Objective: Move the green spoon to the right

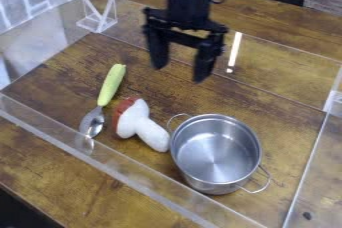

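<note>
Work on the task is not being seen as done yet. The gripper (182,60) is being held up over the wooden table (267,82), pointing down, with its two dark fingers (158,50) spread wide and nothing being held between them.

The green spoon (106,94) is being left flat on the table, down and to the left of the gripper and well apart from it. Its yellow-green handle is being pointed up toward the gripper's side, and its shiny bowl is being kept nearest the clear front wall (54,138). A white mushroom toy (138,123) with a red cap is being kept just beside the spoon, on its right. A silver pot (217,151) is being kept below the gripper, near the front.

As a guess, nearly all the work is being left to do. The spoon is not being touched or lifted. It is looking like the gripper needs to be brought down over the handle, closed on it, and then the spoon carried past the mushroom toward the right side.
</note>
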### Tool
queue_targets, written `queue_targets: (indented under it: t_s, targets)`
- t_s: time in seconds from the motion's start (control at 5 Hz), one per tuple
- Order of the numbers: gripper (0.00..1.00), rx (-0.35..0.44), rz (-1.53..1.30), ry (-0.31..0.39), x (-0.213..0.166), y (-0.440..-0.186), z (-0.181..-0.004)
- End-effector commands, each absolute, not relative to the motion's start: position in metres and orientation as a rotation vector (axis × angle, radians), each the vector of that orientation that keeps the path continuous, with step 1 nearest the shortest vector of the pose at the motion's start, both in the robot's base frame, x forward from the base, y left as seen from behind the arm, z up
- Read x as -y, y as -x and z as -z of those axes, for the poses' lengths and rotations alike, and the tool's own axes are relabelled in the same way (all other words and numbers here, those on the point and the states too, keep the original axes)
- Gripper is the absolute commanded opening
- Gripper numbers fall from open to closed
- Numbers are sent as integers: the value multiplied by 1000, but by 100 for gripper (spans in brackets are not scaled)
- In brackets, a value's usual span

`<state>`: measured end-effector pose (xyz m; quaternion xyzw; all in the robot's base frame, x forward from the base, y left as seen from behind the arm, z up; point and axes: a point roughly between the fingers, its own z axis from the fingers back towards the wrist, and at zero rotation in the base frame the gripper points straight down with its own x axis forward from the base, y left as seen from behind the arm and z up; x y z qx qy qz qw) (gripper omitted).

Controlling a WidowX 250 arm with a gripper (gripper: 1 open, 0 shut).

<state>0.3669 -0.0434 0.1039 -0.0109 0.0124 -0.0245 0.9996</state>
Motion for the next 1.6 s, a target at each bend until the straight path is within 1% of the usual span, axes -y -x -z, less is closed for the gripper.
queue_targets:
  t_s: [0.0, 0.2, 0.8, 1.4]
  targets:
    - [100, 74, 58, 6, 50, -401, -122]
    - [100, 92, 54, -8, 45, -411, -117]
    - [100, 106, 21, -13, 24, -428, -113]
    - [100, 120, 29, -20, 21, -435, -112]
